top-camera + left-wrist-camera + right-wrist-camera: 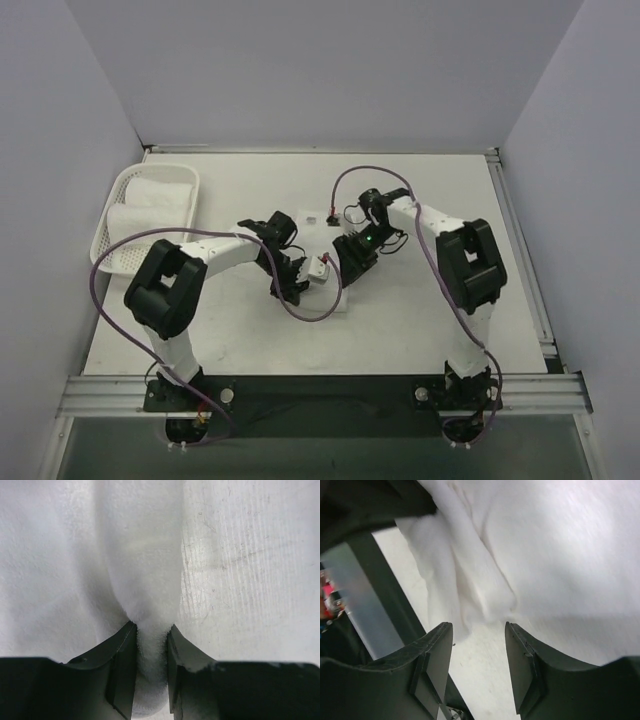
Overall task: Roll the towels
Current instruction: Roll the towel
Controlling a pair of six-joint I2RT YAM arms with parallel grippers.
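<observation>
A white terry towel (312,222) lies in the middle of the table, mostly hidden under both arms. In the left wrist view my left gripper (151,628) is shut on a raised fold of this towel (142,560), with cloth bulging between the fingers. From above, the left gripper (297,288) is at the towel's near end. My right gripper (479,628) stands open over bare table with nothing between its fingers. A bunched edge of the towel (485,587) lies just beyond its tips. In the top view the right gripper (349,260) sits beside the towel's right side.
A white lattice basket (112,222) at the table's left edge holds more white towels (155,205). The two wrists are close together at the centre. A purple cable (320,310) loops over the towel. Bare tabletop (250,580) shows right of the fold.
</observation>
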